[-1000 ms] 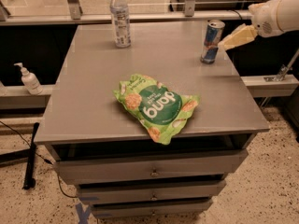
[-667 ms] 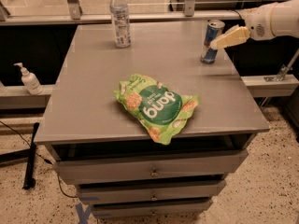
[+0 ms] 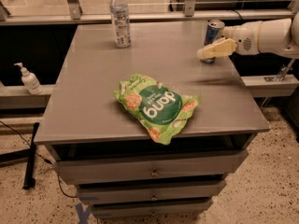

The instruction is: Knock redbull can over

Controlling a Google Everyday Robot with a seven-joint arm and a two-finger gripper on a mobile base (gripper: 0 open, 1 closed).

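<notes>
The redbull can (image 3: 213,33), blue and silver with a silver top, stands upright near the right edge of the grey table (image 3: 93,101), towards the back. My gripper (image 3: 203,53) reaches in from the right on a white arm (image 3: 271,35). Its cream fingers (image 3: 219,48) are wide open and point left, lying across the front of the can's lower half and hiding its base. The gripper seems to touch the can, and it holds nothing.
A clear water bottle (image 3: 120,18) with a white cap stands at the table's back left. A green snack bag (image 3: 156,107) lies near the front centre. A pump bottle (image 3: 29,80) stands on a ledge to the left. Drawers (image 3: 149,171) sit under the tabletop.
My gripper has moved left, from beside the can's right side to across its lower front. The can still stands in about the same place.
</notes>
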